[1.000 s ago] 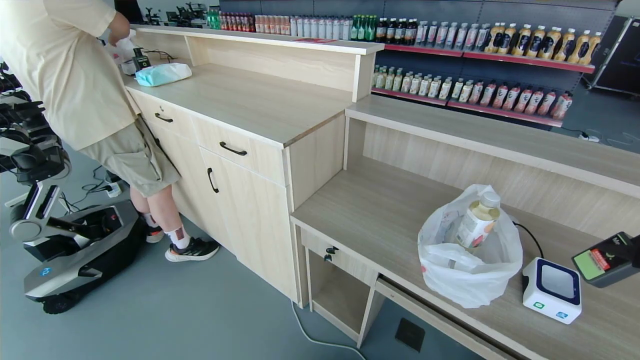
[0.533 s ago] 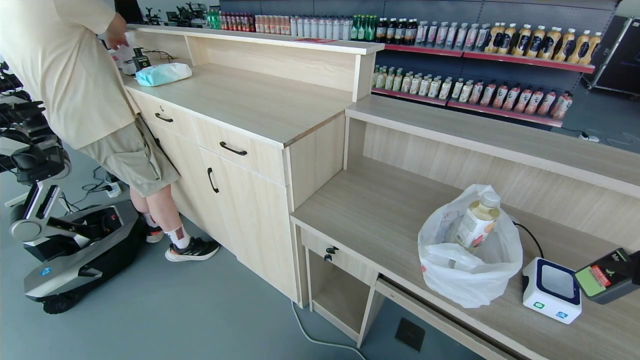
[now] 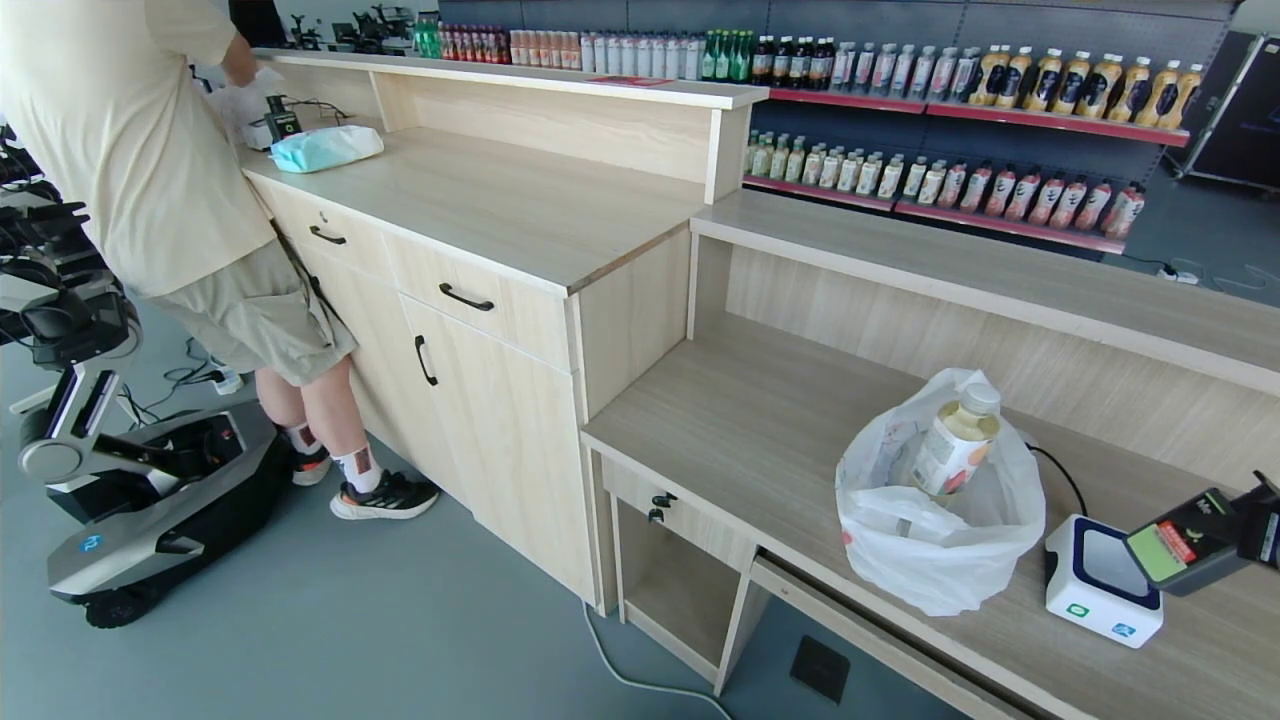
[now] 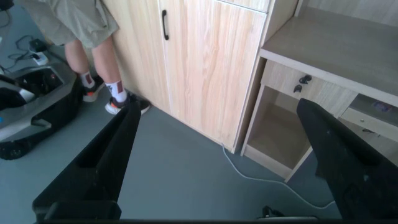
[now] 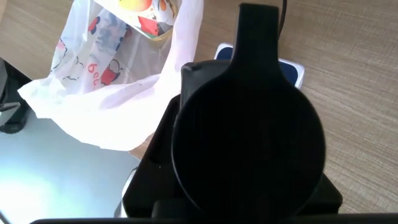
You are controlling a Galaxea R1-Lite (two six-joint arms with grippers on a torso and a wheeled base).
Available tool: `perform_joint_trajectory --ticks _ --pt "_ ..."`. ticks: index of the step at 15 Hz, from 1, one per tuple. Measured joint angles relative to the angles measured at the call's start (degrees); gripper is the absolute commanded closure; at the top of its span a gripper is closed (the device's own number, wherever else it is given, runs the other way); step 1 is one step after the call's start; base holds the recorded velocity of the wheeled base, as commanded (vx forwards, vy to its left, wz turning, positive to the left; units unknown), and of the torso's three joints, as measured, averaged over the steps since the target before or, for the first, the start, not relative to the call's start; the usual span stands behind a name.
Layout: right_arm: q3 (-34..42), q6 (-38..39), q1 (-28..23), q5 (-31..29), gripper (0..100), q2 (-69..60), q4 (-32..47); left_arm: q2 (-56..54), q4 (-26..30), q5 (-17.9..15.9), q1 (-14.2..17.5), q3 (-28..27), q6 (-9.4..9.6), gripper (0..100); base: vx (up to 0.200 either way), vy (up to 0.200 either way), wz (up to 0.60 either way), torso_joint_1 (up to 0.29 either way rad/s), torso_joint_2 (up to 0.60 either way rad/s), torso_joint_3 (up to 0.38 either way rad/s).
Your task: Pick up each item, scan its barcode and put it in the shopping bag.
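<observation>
My right gripper [image 3: 1250, 522] is shut on a dark container [image 3: 1185, 540] with a green and red label, held just above the right side of the white and blue scanner [image 3: 1103, 580]. In the right wrist view the container's round black end [image 5: 249, 143] hides most of the scanner [image 5: 292, 70]. Left of the scanner, the white shopping bag [image 3: 940, 530] stands on the low counter with a pale bottle [image 3: 955, 440] upright inside it. My left gripper [image 4: 217, 162] hangs open over the grey floor, in front of the counter's cabinets.
A cable runs from the scanner along the low counter [image 3: 760, 420]. A raised shelf edge [image 3: 980, 275] runs behind it. On the tall counter [image 3: 500, 200] to the left, a person stands by a blue-green pack [image 3: 325, 148]. Another robot [image 3: 120, 470] is parked at far left.
My right gripper has lowered the dark container to just over the scanner's right side. The person at the tall counter has shifted.
</observation>
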Motion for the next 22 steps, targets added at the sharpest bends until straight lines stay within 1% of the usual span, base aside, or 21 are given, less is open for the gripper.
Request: perform_joint_trajectory --ticks 9,17,19,22 --pt "-1.2 0.1 1.4 0.0 100 2.3 -0.8 0.0 0.0 0.0 0.0 0.0 0.00 0 0.000 0.000 0.00 0.000 0.00 0.000" --pt "-1.3 0.3 3.6 -0.1 100 2.9 -3.5 0.0 0.0 0.0 0.0 0.0 0.00 0 0.000 0.000 0.00 0.000 0.00 0.000" --pt "-1.4 1.4 4.1 -0.2 100 3.3 -5.5 0.0 0.0 0.0 0.0 0.0 0.00 0 0.000 0.000 0.00 0.000 0.00 0.000" --pt "-1.5 2.3 4.5 -0.3 100 3.6 -6.0 0.0 0.0 0.0 0.0 0.0 0.00 0 0.000 0.000 0.00 0.000 0.00 0.000"
